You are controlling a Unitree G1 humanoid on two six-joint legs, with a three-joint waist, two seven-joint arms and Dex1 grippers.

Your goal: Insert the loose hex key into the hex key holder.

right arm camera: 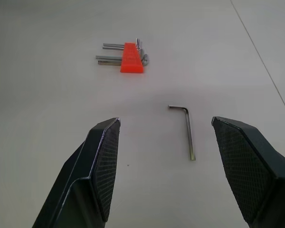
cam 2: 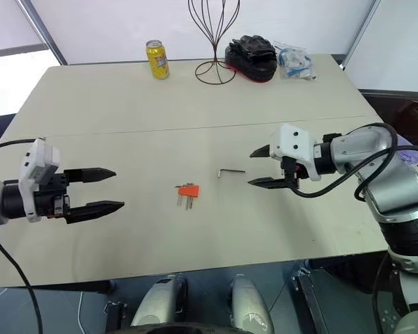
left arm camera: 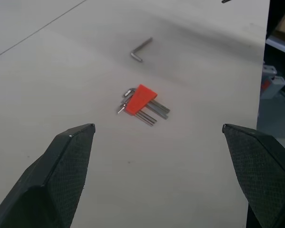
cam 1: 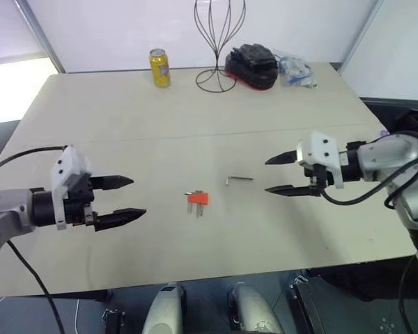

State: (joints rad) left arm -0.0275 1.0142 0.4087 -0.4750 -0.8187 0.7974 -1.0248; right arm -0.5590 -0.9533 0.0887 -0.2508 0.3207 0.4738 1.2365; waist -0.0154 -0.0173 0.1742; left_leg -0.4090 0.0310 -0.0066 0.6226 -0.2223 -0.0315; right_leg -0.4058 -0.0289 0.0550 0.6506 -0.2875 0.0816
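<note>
Head camera: we see a pale table (cam 1: 195, 111) with the hex key holder (cam 1: 198, 199) lying flat near its middle, a red-orange block with short grey keys sticking out. The loose hex key (cam 1: 239, 179) lies just to its right and slightly farther back, apart from it. The left gripper (cam 1: 129, 199) hovers to the left of the holder, fingers spread wide, holding nothing. The right gripper (cam 1: 273, 175) hovers to the right of the loose key, fingers apart, also empty. Along the far edge we note a yellow can (cam 1: 159, 67), a wire stand (cam 1: 219, 43), a black pouch (cam 1: 252, 65) and a clear plastic bag (cam 1: 293, 69).

Left wrist camera: we look between two widely parted fingers (left arm camera: 61, 175). The holder (left arm camera: 140, 99) rests on the table ahead of them, the loose key (left arm camera: 141, 49) beyond it. Nothing is between the pads.

Right wrist camera: the loose key (right arm camera: 187, 130) lies on the table just ahead of the parted fingers (right arm camera: 102, 171), nearer one finger than the other, untouched. The holder (right arm camera: 131, 58) sits farther on.
</note>
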